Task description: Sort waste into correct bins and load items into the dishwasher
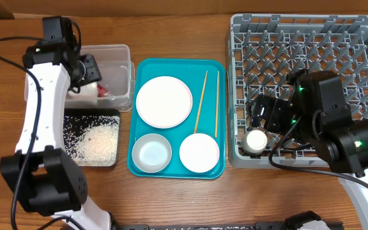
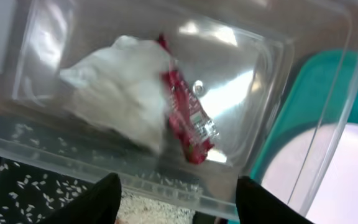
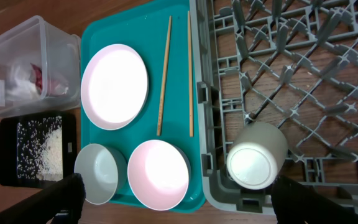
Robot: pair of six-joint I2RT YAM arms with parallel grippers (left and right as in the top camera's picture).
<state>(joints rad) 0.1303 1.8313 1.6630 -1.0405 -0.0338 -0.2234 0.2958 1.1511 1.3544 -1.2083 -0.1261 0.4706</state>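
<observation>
The red sauce packet [image 2: 188, 121] and crumpled white napkin [image 2: 120, 96] lie in the clear tub [image 1: 117, 54]. Rice grains [image 1: 101, 144] lie in the black tray [image 1: 82, 116]. My left gripper [image 2: 176, 202] is open and empty above the tub's near wall. The white cup [image 3: 255, 158] lies in the grey rack [image 1: 363, 32] at its front-left corner. The white plate [image 1: 164, 101], greyish bowl [image 1: 152, 153], pinkish bowl [image 1: 199, 153] and two chopsticks [image 1: 201, 101] rest on the teal tray. My right gripper [image 3: 176, 199] is open and empty, high above the grey rack.
The teal serving tray [image 1: 139, 73] sits between the bins and the rack. The rack's upright pegs [image 3: 291, 68] fill its floor. Brown wooden table [image 1: 190, 198] runs along the front.
</observation>
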